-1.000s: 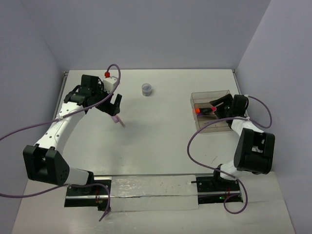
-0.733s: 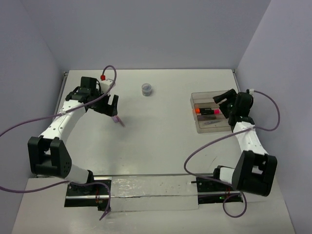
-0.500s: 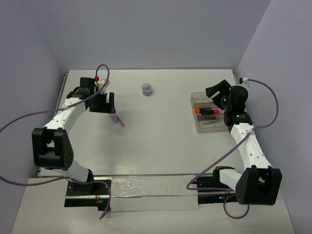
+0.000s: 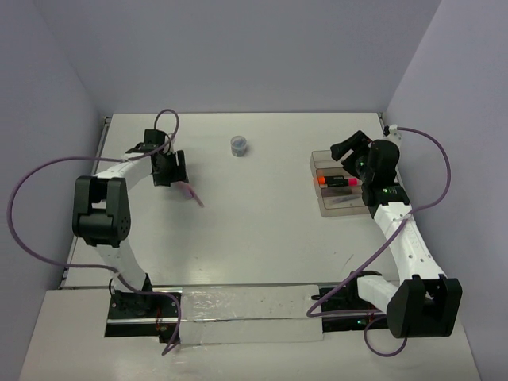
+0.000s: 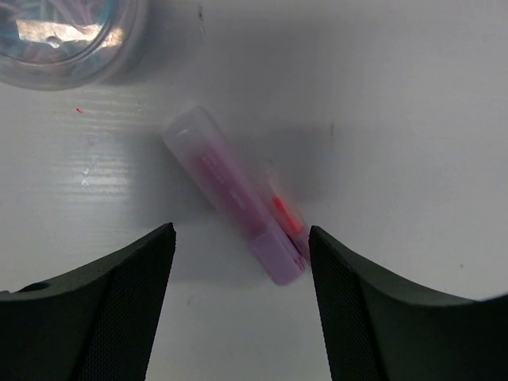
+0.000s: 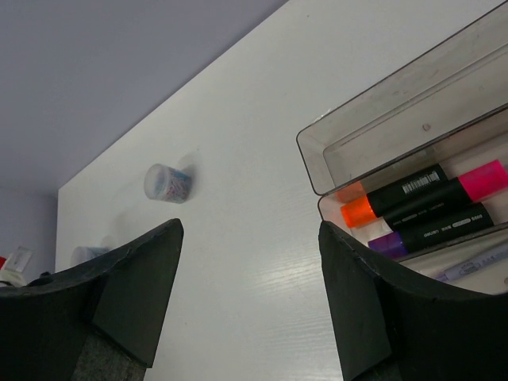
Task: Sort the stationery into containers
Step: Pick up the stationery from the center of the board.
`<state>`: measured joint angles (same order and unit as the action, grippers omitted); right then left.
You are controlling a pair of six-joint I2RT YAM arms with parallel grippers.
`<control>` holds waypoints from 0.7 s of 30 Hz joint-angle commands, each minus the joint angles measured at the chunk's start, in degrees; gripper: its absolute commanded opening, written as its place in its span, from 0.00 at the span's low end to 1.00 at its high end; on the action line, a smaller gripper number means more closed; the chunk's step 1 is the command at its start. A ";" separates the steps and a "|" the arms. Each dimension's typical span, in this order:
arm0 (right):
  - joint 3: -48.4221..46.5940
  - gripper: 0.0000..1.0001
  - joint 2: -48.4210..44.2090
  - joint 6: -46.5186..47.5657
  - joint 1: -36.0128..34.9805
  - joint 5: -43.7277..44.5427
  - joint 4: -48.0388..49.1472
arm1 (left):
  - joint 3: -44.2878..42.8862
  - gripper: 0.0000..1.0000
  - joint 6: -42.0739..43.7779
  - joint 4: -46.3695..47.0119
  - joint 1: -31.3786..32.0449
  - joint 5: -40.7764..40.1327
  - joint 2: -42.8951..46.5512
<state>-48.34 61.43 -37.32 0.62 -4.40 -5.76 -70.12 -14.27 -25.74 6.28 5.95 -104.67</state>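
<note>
- On the far left of the table, seen from above, the left gripper stands with its jaws apart, holding nothing, just beside the pink marker.
- The pink marker lies flat on the table, its long axis slanting from far-left to near-right.
- The left arm is folded back on itself, its wrist reaching rightward towards the marker.
- The right arm stretches up the right side, and the right gripper hangs wide open and empty over the far end of the tray.
- A small round jar stands well apart from both grippers, near the far edge.
- In the left wrist view, the left gripper straddles the pink marker without gripping it; the marker's lower end is close beside the right finger.
- The marker runs diagonally, its clear cap towards the jar at upper left.
- In the right wrist view, the right gripper gapes wide, touching nothing.
- The tray holds a black marker with an orange end and a black marker with a purple end side by side in its middle compartment, both lying lengthwise.
- The jar sits on the table beyond.
</note>
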 commanded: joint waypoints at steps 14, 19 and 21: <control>-0.18 0.76 -0.08 2.41 -0.36 0.10 -0.04 | 0.97 0.59 -1.08 3.79 -1.11 -3.97 -4.53; -0.32 0.76 0.18 1.91 -0.36 -0.64 0.31 | 3.03 0.54 0.13 3.70 -2.16 -3.05 -2.47; -0.26 0.76 0.27 1.73 -0.36 -1.04 0.40 | 3.42 0.51 0.48 3.07 -2.61 -2.85 -1.86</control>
<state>-48.31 61.49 -36.10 0.62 -4.59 -6.48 -68.71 -15.27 -20.73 4.99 2.92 -108.08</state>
